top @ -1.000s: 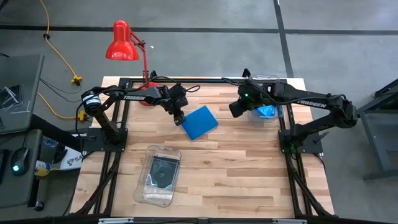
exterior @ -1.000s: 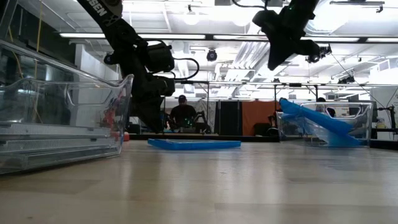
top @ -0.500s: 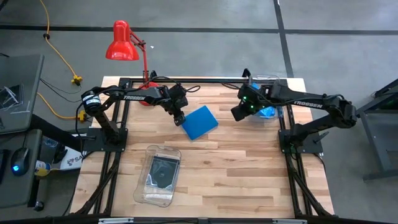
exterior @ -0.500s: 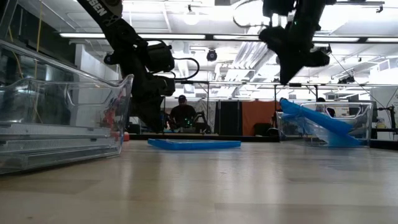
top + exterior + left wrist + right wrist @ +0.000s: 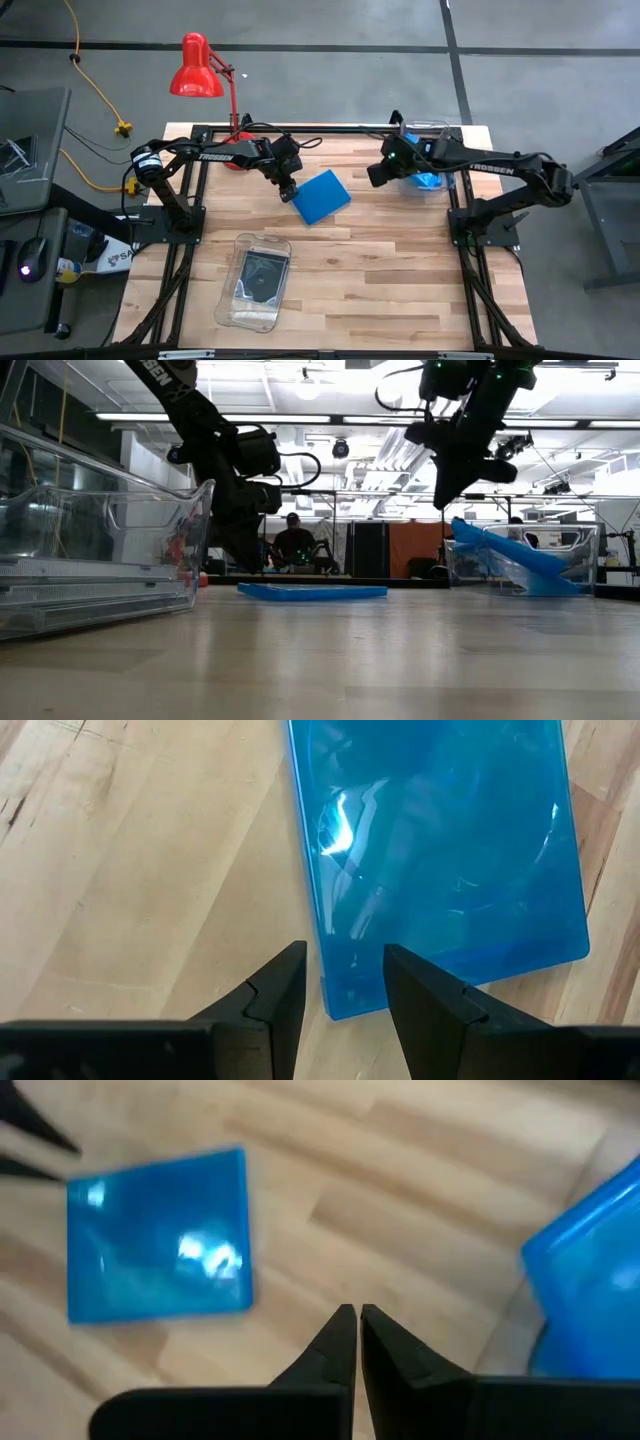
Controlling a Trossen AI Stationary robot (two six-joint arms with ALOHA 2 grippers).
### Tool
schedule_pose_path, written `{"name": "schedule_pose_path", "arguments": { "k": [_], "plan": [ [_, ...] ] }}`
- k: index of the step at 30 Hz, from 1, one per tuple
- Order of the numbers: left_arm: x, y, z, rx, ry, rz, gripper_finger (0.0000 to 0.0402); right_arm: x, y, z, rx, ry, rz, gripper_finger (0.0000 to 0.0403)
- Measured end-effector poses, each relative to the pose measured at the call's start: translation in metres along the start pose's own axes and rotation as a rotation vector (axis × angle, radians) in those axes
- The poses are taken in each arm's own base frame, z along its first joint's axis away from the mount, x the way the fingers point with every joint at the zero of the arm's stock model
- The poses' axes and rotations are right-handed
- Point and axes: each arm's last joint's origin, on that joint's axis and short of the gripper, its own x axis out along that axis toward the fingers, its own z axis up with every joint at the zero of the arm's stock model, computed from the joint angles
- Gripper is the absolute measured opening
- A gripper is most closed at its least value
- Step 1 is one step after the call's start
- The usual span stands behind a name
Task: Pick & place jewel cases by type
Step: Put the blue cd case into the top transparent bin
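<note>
Two dark arms marked TROSSEN over a wooden table [image 5: 400, 260] from above: left gripper [image 5: 290, 190] at the corner of a blue jewel case [image 5: 322, 196] lying flat mid-table; right gripper [image 5: 378, 176] beside a clear bin [image 5: 428, 180] of blue cases; dark case [image 5: 262, 275] in a near bin [image 5: 228, 300].

Low across the tabletop: blue case flat, right gripper raised.

Left wrist: fingers [image 5: 280, 995] narrowly parted, straddling the case's edge.

Right wrist: fingers [image 5: 340, 1335] pressed together, empty.
</note>
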Motion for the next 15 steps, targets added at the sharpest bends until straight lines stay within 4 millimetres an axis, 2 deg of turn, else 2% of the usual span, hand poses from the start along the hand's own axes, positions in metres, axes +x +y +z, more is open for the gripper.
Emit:
{"name": "schedule_pose_path", "arguments": {
  "k": [6, 15],
  "plan": [
    [0.0, 0.0, 0.0, 0.0, 0.0, 0.001, 0.0133, 0.0, -0.015, 0.015, 0.026, -0.085, -0.094, 0.0],
    [0.0, 0.0, 0.0, 0.0, 0.0, 0.003, 0.0133, 0.003, -0.034, 0.036, 0.036, -0.144, -0.115, 0.0]
  ]
}}
